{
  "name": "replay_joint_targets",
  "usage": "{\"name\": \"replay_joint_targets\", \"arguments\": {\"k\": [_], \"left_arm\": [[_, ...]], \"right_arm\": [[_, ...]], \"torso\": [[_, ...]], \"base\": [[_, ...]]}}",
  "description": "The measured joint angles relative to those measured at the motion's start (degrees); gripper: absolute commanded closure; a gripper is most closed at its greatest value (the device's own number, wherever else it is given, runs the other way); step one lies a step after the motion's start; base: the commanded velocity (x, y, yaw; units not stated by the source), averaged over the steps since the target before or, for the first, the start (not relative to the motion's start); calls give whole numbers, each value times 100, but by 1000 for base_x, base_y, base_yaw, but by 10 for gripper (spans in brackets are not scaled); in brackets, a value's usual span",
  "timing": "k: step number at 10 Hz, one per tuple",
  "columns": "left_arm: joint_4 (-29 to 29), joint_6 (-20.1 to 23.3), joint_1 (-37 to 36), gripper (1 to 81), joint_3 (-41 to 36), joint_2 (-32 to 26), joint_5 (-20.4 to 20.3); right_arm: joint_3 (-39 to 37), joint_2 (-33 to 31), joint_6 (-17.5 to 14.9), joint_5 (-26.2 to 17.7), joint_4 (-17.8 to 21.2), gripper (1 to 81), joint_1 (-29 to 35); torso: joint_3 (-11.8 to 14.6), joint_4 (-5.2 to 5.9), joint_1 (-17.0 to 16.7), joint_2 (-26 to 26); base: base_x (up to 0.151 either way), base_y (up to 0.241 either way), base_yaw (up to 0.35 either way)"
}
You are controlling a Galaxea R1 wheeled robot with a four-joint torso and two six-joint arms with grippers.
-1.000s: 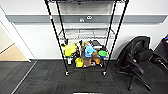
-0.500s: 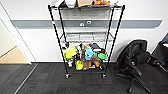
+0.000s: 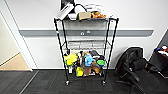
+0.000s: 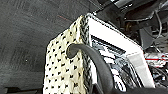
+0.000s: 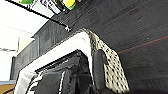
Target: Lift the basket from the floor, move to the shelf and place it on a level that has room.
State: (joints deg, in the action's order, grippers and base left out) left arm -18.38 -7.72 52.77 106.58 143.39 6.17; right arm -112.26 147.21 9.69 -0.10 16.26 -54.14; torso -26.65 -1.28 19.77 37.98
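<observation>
The shelf [image 3: 86, 47], a black wire rack on castors, stands against the white wall ahead of me. Its middle level [image 3: 85, 46] looks bare. The top tier carries books, a bowl and a box, and the low tier holds colourful toys [image 3: 85, 61]. The cream woven basket [image 4: 62, 70] with a pale rim and a black inside hangs above the dark carpet floor [image 4: 22, 37]. My left gripper [image 4: 82, 50] grips its rim, with one dark finger [image 4: 75, 47] curved over the outer wall. My right gripper [image 5: 91, 60] holds the basket [image 5: 112, 70] at the opposite rim.
A black office chair [image 3: 135, 67] stands to the right of the rack. Tan wooden flooring [image 3: 13, 63] begins beyond a doorway on the left. Dark carpet [image 3: 50, 82] lies between me and the rack. A rack castor [image 5: 67, 28] shows beyond the basket.
The head view has shifted, so the rack's top tier now shows in full and the rack sits lower in the picture. The rack itself has not moved.
</observation>
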Motion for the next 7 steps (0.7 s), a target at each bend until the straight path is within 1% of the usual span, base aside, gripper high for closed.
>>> {"name": "replay_joint_targets", "arguments": {"k": [2, 4, 6, 7], "left_arm": [[39, 1, 188, 811, 2, 27, -11], [171, 0, 380, 811, 11, 48, -50], [380, -5, 539, 811, 22, 69, -245], [404, -5, 580, 811, -41, 11, -336]], "right_arm": [[0, -22, -16, -20, -1, 811, -79], [0, -55, -27, -48, -4, 811, -160], [129, -112, -44, -50, -6, 811, -206], [330, -218, -49, -43, -17, 811, -226]], "torso": [[332, 0, -234, -343], [424, 0, -429, -638], [433, -2, -680, -1023], [433, -2, -809, -1220]], "base": [[0, 0, 0], [0, 0, 0], [0, 0, 0], [0, 0, 0]]}}
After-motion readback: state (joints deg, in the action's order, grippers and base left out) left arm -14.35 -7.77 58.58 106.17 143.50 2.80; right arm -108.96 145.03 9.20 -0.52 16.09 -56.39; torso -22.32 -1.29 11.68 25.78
